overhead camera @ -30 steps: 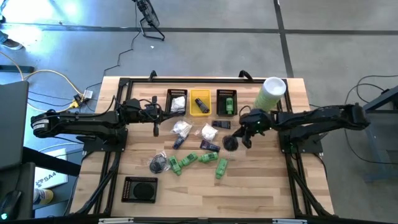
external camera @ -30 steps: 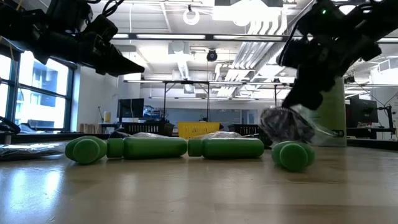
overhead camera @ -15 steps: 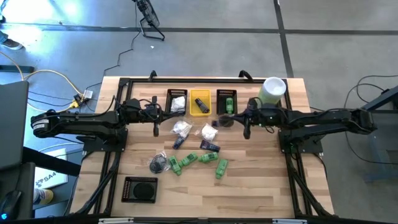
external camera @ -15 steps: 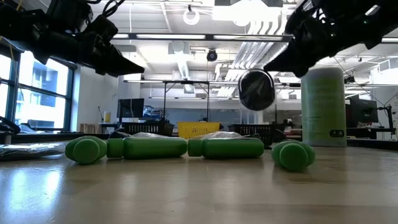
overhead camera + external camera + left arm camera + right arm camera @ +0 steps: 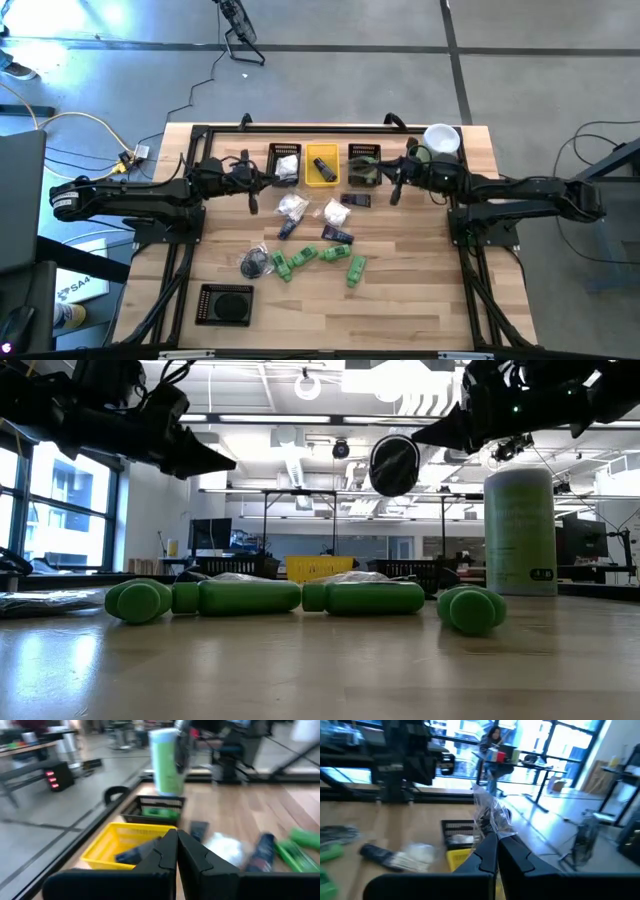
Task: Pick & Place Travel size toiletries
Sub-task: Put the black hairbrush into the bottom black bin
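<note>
Above the far black bin (image 5: 364, 165), the right gripper (image 5: 392, 185) is gripping a black round piece (image 5: 394, 465); the left gripper (image 5: 252, 200) is hanging clenched, empty, near the yellow bin (image 5: 322, 166).

Open-plan lab or workshop, exposed ceiling ducts (image 5: 420, 435), large windows (image 5: 560, 740), concrete floor (image 5: 330, 85)

bins (image 5: 322, 165): 3 | pale-green cylinder (image 5: 437, 143): 1 | arms: 2 | flat black tray (image 5: 226, 304): 1
</note>
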Robot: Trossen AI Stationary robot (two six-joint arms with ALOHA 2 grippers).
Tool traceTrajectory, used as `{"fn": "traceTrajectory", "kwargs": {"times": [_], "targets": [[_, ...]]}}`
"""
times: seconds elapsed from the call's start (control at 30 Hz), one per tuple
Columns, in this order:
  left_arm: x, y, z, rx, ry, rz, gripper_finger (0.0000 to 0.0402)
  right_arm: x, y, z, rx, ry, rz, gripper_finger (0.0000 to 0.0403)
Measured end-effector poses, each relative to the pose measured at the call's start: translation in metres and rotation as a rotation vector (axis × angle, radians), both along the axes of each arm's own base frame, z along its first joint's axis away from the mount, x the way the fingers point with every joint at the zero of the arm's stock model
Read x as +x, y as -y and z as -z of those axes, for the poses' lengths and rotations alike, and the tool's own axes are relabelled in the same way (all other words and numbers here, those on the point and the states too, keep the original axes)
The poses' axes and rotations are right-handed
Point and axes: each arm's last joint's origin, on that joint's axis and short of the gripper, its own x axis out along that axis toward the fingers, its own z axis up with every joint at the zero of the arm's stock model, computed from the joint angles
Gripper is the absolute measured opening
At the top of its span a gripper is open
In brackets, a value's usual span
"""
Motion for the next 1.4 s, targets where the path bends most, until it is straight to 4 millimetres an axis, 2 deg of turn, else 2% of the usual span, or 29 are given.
{"fn": "traceTrajectory", "kwargs": {"times": [0.17,0.27,0.67,0.87,1.17,1.4], "targets": [[-0.001,-0.002,-0.001,-0.027,0.025,-0.079,0.0002,-0.003,0.008,0.0,-0.004,0.0,0.044,0.0003],[-0.001,-0.002,-0.001,-0.041,0.028,-0.084,0.002,-0.004,0.011,-0.002,-0.016,0.021,0.056,0.0003],[-0.001,-0.002,-0.001,-0.074,0.039,-0.086,0.0177,-0.002,0.019,-0.012,-0.061,0.139,0.024,0.0003],[-0.001,-0.002,-0.001,-0.074,0.039,-0.086,0.0229,0.01,0.024,-0.005,-0.07,0.166,0.023,0.0003],[-0.001,-0.002,-0.008,-0.043,0.099,-0.083,0.0242,0.027,0.031,0.001,-0.085,0.206,0.025,0.0003],[0.0,-0.003,-0.008,-0.06,0.116,-0.083,0.0242,0.054,0.04,0.0,-0.078,0.176,-0.054,0.0003]]}}
